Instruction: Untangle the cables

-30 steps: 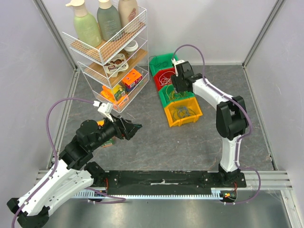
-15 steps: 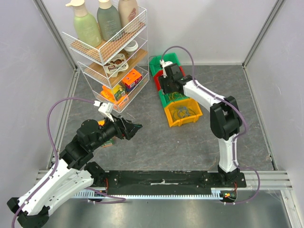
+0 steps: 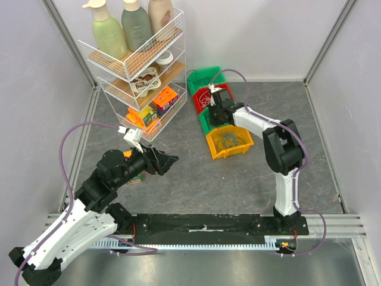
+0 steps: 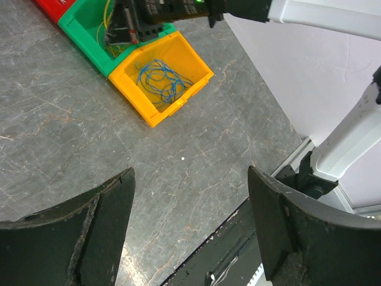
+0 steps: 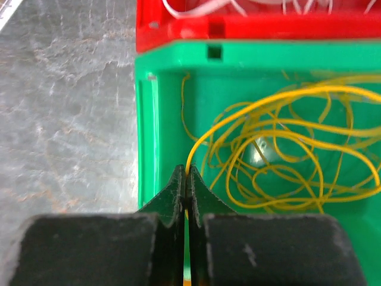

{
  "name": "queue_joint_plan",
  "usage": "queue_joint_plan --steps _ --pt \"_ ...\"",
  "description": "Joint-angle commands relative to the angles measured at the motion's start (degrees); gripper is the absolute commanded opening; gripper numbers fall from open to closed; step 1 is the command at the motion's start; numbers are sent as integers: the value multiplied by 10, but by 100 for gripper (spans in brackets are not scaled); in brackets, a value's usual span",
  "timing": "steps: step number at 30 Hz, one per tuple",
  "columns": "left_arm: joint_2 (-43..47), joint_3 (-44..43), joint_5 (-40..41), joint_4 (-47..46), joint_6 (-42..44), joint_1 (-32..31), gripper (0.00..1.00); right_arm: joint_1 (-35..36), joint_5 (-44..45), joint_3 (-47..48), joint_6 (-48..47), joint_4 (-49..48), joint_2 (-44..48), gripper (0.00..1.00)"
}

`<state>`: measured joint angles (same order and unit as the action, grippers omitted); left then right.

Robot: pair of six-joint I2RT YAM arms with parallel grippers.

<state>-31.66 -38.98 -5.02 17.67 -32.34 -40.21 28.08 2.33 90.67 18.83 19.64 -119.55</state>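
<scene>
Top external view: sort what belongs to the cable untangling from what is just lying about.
Job: yellow cable in the green bin, pinched by the right gripper; blue cable in the yellow bin; red bin; open left gripper.
Lying about: wire rack, lotion bottles, orange box.

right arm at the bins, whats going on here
The right tool is shut on a strand of the yellow cable, which lies tangled in the green bin, next to the red bin. The left tool is open and holds nothing, hanging above the table. A blue cable lies looped in the yellow bin, with neither tool on it.
</scene>
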Motion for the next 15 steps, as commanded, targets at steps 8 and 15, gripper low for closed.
queue_joint_plan --steps 8,15 --pt "-9 -5 -10 -20 -6 1 82 -86 -203 -154 253 -191 98 0" --pt "-3 -13 -3 6 -9 2 82 -96 -200 -89 224 -148 60 16"
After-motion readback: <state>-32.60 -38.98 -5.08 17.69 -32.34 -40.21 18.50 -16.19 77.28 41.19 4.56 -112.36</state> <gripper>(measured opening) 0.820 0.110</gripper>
